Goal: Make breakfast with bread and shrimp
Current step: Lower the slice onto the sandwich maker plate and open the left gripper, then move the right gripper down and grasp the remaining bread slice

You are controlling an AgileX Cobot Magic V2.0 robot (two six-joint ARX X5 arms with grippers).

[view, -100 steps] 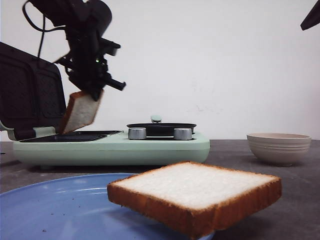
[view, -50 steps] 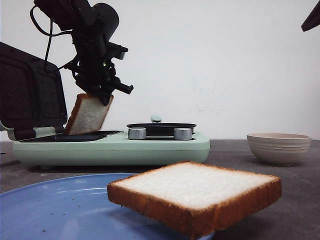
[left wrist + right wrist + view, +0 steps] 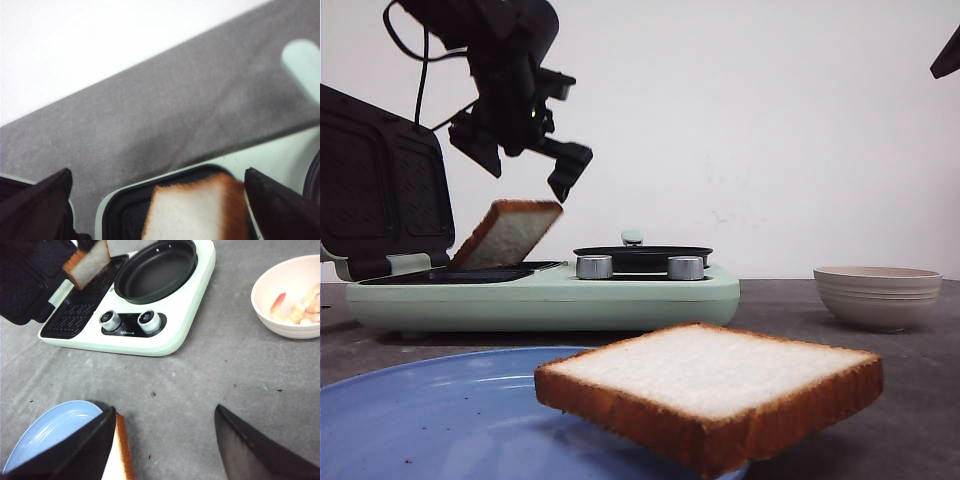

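One bread slice (image 3: 510, 232) leans tilted on the black grill plate of the mint-green breakfast maker (image 3: 550, 295), its upper edge raised. My left gripper (image 3: 525, 175) hangs open just above it, touching nothing; in the left wrist view that bread slice (image 3: 195, 210) lies below the spread fingers (image 3: 45, 200). A second bread slice (image 3: 710, 385) rests on the blue plate (image 3: 420, 420) in front, overhanging its rim. My right gripper (image 3: 165, 410) is open and high over the table, beside this slice (image 3: 122, 450). Pink shrimp (image 3: 300, 305) lie in the beige bowl (image 3: 265, 315).
The maker's dark lid (image 3: 380, 190) stands open at the left. A round black pan (image 3: 155, 270) sits on the maker's right half, with two silver knobs (image 3: 130, 320) in front. The bowl (image 3: 877, 295) is to the maker's right on the grey table.
My left gripper has opened and let go of the bread slice, which has tipped lower onto the grill plate. The gripper has lifted slightly. The right arm has barely moved.
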